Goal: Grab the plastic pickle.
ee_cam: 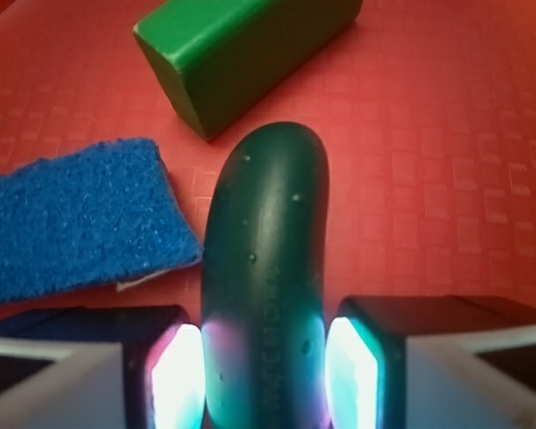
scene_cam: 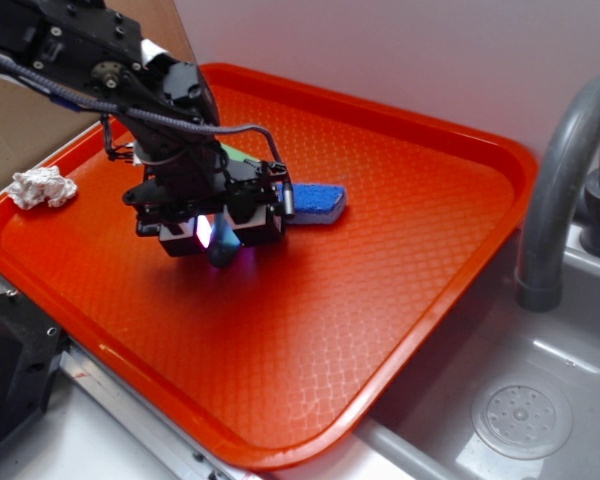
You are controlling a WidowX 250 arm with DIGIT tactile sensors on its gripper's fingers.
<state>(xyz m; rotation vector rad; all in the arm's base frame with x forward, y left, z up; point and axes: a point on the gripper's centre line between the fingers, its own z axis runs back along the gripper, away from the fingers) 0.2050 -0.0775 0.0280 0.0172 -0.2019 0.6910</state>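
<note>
Orange tray [scene_cam: 400,200] carries the plastic pickle [ee_cam: 266,268], lying lengthwise between the fingers [ee_cam: 353,375] (closed against both its sides).

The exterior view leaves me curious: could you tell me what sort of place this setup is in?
Probably a toy or mock kitchen sink counter used as a robot workspace. A grey faucet curves over a grey sink basin with a drain, and an orange tray beside it holds a blue sponge.
</note>
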